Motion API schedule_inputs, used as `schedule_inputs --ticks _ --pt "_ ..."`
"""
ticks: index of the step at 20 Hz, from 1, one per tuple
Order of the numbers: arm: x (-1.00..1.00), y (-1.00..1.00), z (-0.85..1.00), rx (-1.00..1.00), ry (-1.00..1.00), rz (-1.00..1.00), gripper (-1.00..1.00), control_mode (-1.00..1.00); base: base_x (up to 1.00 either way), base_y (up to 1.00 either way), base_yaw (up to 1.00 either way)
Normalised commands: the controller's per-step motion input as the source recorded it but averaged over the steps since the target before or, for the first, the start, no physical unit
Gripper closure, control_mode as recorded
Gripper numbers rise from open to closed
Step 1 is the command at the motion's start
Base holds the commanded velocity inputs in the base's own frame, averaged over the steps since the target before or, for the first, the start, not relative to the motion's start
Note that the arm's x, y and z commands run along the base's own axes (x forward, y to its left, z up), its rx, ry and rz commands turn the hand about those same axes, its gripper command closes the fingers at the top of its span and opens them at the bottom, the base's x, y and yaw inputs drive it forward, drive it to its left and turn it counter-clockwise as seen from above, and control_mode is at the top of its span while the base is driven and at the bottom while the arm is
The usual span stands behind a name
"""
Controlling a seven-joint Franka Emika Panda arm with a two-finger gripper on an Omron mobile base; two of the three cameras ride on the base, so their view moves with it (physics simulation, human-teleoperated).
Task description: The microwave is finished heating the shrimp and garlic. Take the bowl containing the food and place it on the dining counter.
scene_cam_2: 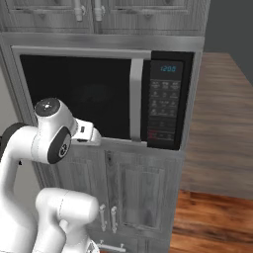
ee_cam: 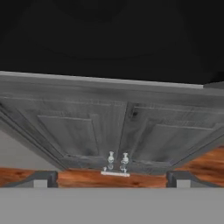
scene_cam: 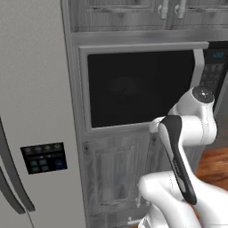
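Bowl: hidden, likely behind the closed microwave (scene_cam_2: 99,94) door.
Handle (scene_cam_2: 136,99): centre of right view, untouched.
Gripper (ee_cam: 112,179): fingertips apart at the bottom corners, empty, below the door.

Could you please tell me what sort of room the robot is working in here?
A home kitchen, most likely: a built-in microwave with a keypad, a fridge beside it, and grey wooden cabinets above and below.

We count one microwave (scene_cam_2: 99,94) with one vertical handle (scene_cam_2: 136,99) and one keypad (scene_cam_2: 166,106) at its 3 o'clock. One fridge (scene_cam: 31,111) carries one button panel (scene_cam: 43,157). Below the microwave are two cabinet doors (ee_cam: 78,131) bearing two vertical bar handles (ee_cam: 111,156).
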Motion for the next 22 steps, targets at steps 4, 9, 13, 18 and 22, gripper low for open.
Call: schedule_inputs --ticks 4,9,13,18,22 --pt "0.0 0.0 0.0 0.0 0.0 0.0 -1.0 1.0 -0.35 -0.32 0.0" --pt "0.0 0.0 0.0 0.0 0.0 0.0 -1.0 1.0 -0.42 -0.43 0.0" --pt "0.0 0.0 0.0 0.0 0.0 0.0 -1.0 1.0 -0.38 -0.5 0.0" --pt "0.0 0.0 0.0 0.0 0.0 0.0 -1.0 1.0 -0.39 -0.4 0.0" --pt "0.0 0.0 0.0 0.0 0.0 0.0 -1.0 1.0 -0.45 -0.29 0.0"
